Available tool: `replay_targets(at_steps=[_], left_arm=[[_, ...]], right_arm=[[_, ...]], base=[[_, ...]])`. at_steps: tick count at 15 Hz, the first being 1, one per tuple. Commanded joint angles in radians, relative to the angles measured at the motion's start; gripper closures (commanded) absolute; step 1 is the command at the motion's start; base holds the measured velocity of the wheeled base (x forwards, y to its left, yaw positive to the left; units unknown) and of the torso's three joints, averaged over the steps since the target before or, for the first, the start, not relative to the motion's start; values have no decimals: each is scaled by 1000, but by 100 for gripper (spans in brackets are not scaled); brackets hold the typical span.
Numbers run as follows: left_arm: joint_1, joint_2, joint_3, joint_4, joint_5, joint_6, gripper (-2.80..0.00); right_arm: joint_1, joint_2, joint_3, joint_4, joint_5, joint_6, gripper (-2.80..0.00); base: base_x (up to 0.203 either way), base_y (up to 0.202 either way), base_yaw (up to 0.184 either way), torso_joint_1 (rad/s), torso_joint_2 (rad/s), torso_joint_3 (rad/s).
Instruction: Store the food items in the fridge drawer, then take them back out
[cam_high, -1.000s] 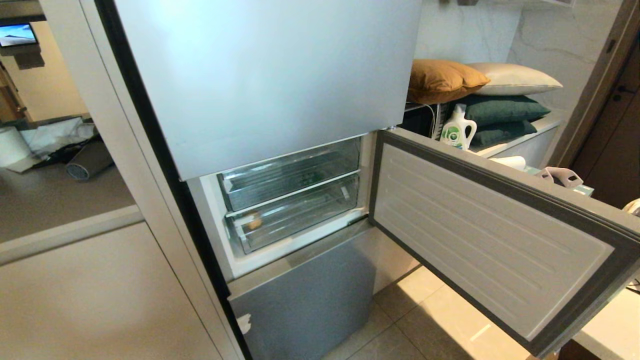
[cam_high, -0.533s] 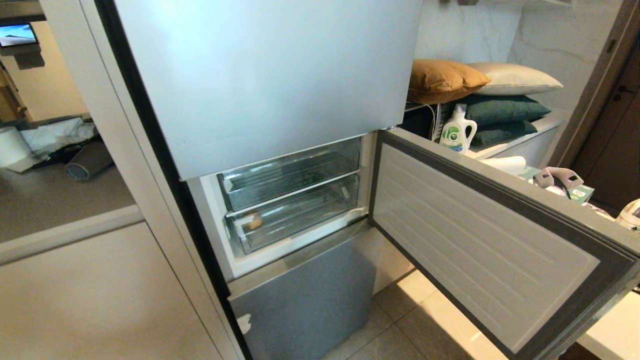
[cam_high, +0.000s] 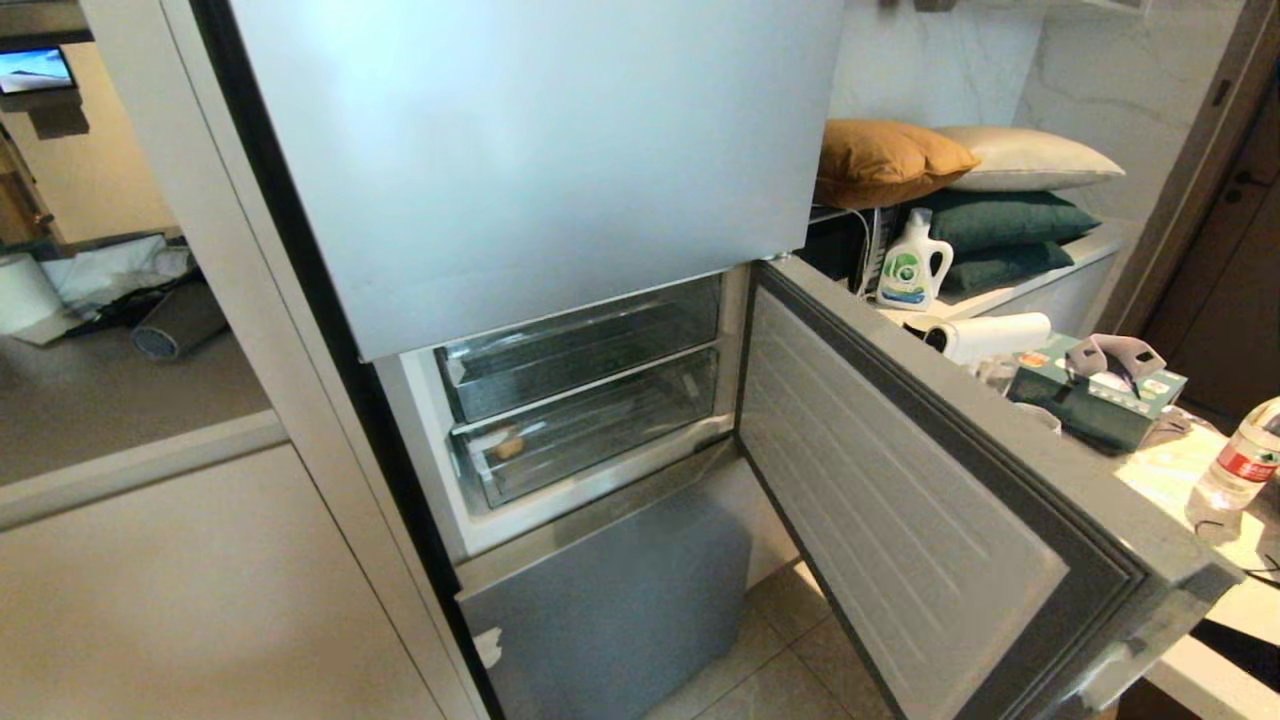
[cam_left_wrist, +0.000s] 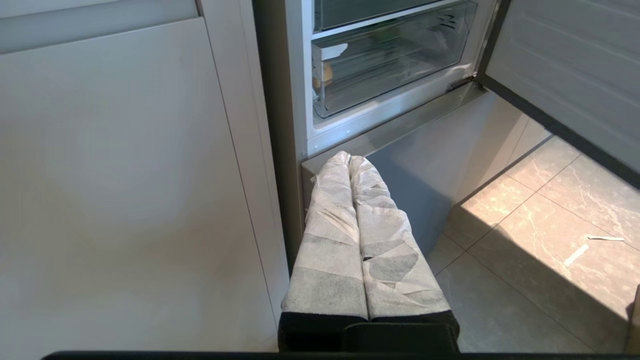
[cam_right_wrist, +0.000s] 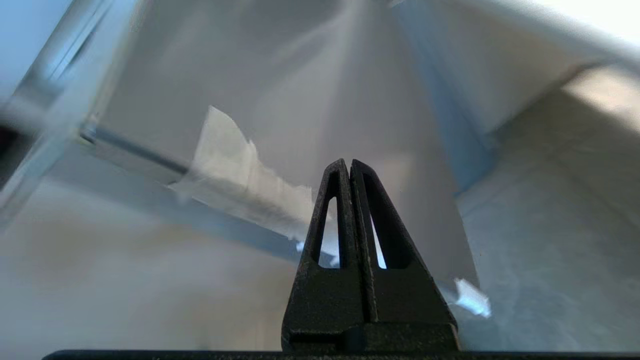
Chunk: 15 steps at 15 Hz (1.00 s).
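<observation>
fridge (cam_high: 520, 160) middle door (cam_high: 900, 500) swung wide | fridge drawer (cam_high: 590, 425) pushed in, tan potato-like lump (cam_high: 508, 445) inside at its left end, pepper not visible | storing looks done, removal left | left gripper (cam_left_wrist: 350, 160) parked low, fingers together, empty | right gripper (cam_right_wrist: 348, 165) pressed together, empty

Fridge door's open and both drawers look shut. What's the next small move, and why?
Probably keep pushing the open door closed with the right gripper, now shut and empty. The lower drawer is pushed in with the tan potato inside; the left gripper hangs low, shut.
</observation>
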Motion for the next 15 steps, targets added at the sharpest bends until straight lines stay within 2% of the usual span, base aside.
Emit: replay_targets(at_steps=[1,5,7,9,12,14,15], left_arm=[[0,2,0,0,0,0,0],[0,2,0,0,0,-1,0],[0,2,0,0,0,0,0],[0,2,0,0,0,0,0],[0,2,0,0,0,0,0],[0,2,0,0,0,-1,0],[0,2,0,0,0,0,0]], right_arm=[[115,-99,36,19,5,4,0],[396,-170,43,87,-3,8,0],[557,-171,35,93,-39,8,0],[752,-126,2,95,-140,9,0],[982,70,-113,91,-365,9,0],[1071,193,-191,69,-449,9,0],[1095,251,-218,37,-463,8,0]], base=[[0,0,0,0,0,0],[0,0,0,0,0,0],[0,0,0,0,0,0],[0,0,0,0,0,0],[0,0,0,0,0,0],[0,0,0,0,0,0],[0,0,0,0,0,0]])
